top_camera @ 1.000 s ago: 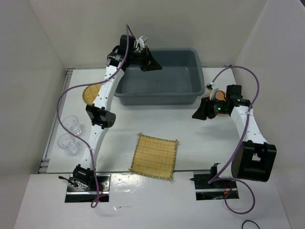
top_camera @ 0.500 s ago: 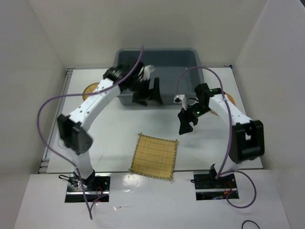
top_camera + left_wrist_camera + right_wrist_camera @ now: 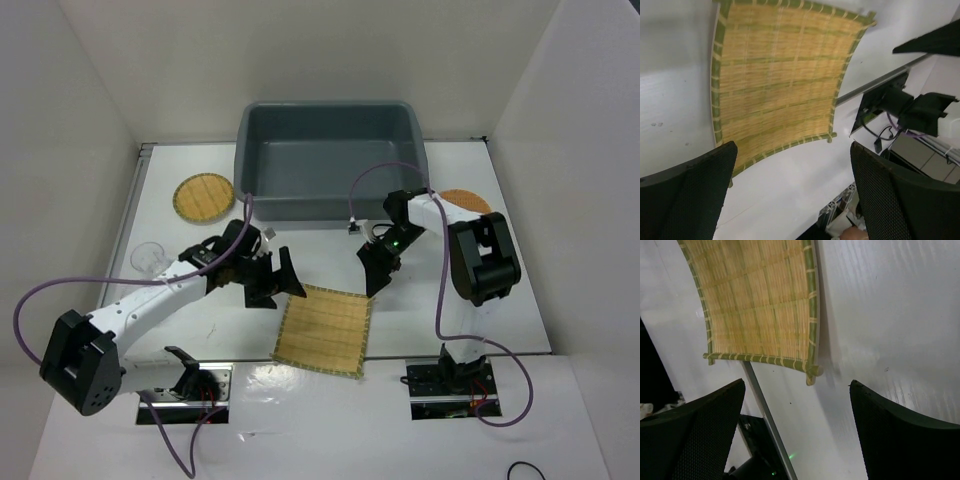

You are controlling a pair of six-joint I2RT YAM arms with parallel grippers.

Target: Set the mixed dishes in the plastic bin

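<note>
Plastic bin: far centre of the surface, nothing seen inside it.

Risk: the square mat lies thin and flat, so fingers may skid it along or slip over its rim instead of getting under it. With both arms working one mat, they could also tug against each other or collide.

Mat sits near centre, well short of the bin. Left gripper is spread wide and empty at the mat's left edge. Right gripper is likewise spread and empty over its far right corner. Contact with the weave is possible but cannot be told from these views.

Yellow disc lies left of the bin, orange disc right of it, and the glass at the left edge. All are outside the bin.
</note>
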